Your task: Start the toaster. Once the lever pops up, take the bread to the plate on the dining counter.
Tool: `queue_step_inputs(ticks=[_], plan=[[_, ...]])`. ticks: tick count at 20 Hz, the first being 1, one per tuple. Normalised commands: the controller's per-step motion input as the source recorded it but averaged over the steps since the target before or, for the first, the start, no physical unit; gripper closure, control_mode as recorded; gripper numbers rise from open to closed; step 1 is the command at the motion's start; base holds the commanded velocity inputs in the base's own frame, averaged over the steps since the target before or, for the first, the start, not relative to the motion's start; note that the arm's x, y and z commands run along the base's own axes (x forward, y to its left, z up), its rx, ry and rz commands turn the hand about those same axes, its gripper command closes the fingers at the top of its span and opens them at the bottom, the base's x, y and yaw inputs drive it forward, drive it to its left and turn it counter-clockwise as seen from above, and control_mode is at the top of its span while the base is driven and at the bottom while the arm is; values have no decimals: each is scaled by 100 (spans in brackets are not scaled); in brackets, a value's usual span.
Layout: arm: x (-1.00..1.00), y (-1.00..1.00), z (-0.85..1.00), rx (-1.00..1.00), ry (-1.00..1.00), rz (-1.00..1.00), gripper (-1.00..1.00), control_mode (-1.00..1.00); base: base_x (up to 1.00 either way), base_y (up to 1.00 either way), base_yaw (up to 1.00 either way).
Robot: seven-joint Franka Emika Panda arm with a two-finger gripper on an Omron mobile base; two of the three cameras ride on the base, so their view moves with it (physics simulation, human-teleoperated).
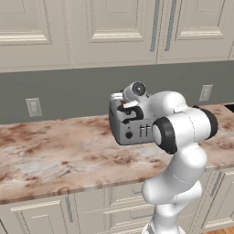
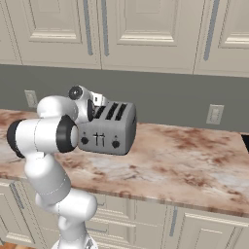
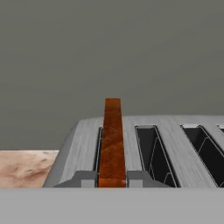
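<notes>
The silver-grey toaster (image 1: 132, 131) (image 2: 110, 129) (image 3: 175, 131) stands on the marble worktop by the grey wall. An orange-brown bread (image 3: 112, 140) slice stands on edge in its leftmost slot, sticking up above the top. My gripper (image 3: 112, 179) (image 1: 120, 108) (image 2: 96, 101) hangs over that end of the toaster, with a fingertip against each face of the slice, so it is shut on the bread. The other slots look empty. My arm hides part of the toaster's front in both base views. The plate and the dining counter are out of view.
The pinkish marble worktop (image 1: 55, 155) (image 2: 185, 155) runs left and right of the toaster. Wall sockets (image 1: 33, 107) (image 2: 214, 114) sit on the grey backsplash. Cream upper cabinets (image 1: 114, 32) hang above, and cream base cabinets stand below the worktop edge.
</notes>
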Motion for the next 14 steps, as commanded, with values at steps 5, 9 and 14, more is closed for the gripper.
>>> queue_step_inputs(ticks=[5, 9, 14], plan=[[0, 0, 0, 0, 0, 0, 100, -100, 0, 0, 0], [0, 0, 0, 0, 0, 0, 100, -100, 0, 0, 0], [0, 0, 0, 0, 0, 0, 100, -100, 0, 0, 0]])
